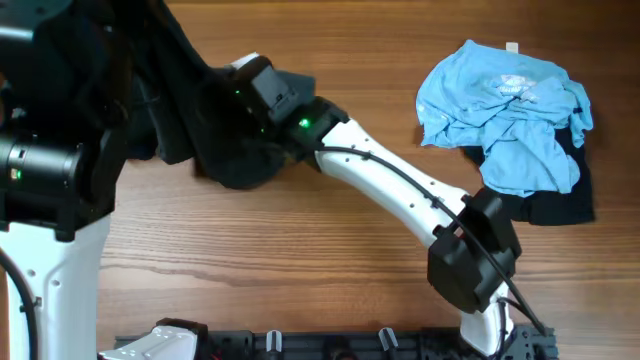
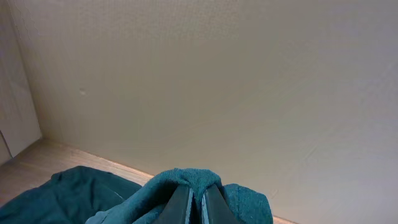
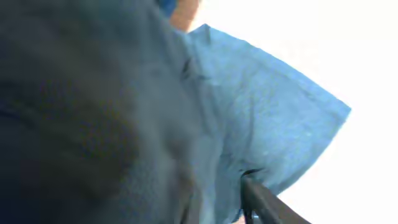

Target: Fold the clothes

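Note:
A dark green T-shirt (image 1: 225, 150) hangs bunched over the table's left side. My left gripper (image 2: 196, 198) is shut on a fold of this shirt (image 2: 186, 180), raised in front of a pale wall. My right gripper (image 1: 252, 92) is pushed into the same shirt from the right. In the right wrist view, cloth (image 3: 124, 112) fills much of the frame and only one of the fingers (image 3: 267, 202) shows, so the gap between the jaws is hidden. A light blue T-shirt (image 1: 505, 105) lies crumpled at the far right on top of a black one (image 1: 560, 200).
The wooden table (image 1: 300, 240) stretches between the two piles. My white right arm (image 1: 400, 185) crosses it diagonally from the bottom right. My bulky black left arm (image 1: 50, 130) covers the left edge. A rail (image 1: 300, 345) of fixtures runs along the front.

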`<state>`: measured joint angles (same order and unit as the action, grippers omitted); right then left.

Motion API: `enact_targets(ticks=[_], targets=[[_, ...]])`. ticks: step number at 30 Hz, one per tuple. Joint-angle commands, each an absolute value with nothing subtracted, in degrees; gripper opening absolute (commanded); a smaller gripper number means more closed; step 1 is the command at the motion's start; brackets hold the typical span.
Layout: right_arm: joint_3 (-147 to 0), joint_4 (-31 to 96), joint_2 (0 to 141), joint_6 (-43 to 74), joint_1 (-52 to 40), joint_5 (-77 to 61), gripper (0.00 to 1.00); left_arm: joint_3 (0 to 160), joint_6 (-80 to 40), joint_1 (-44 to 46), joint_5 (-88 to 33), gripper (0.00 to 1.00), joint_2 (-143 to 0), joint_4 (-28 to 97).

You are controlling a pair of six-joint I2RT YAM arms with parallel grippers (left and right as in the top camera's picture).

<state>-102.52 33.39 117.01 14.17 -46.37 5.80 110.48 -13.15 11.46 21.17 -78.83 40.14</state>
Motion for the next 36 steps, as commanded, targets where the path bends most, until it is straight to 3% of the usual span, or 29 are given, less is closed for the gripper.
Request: enact_targets(ticks=[1,7,26,27,30,36], targets=[[-99.7,32.3,116.8,15.0,-43.8,7.9,0.48,111.0,-12.6,11.3,22.2,0.04,-78.2,39.7],[-96.3,29.6,116.8,14.3,-42.1,7.6,0.39,111.0,-12.6,11.3,22.2,0.04,-78.2,39.7],[-96.2,23.2,121.0,8.9,-42.1,-5.7,0.36,111.0,-12.6,11.3,22.2,0.04,-78.2,40.9],[-96.2,22.9,121.0,8.8,-42.1,-6.1,0.33,111.0,-12.6,11.3,22.2,0.04,-78.2,40.9],[-96.2,22.5,121.0,7.4,-42.1,-8.7,0.04,111.0,-12.6,11.3,22.2,0.04,-78.2,40.9],[-96.4,25.1,119.6,8.1,-39.9,-8.7,0.04,111.0,-12.6,11.3,22.2,0.04,-78.1,40.9]])
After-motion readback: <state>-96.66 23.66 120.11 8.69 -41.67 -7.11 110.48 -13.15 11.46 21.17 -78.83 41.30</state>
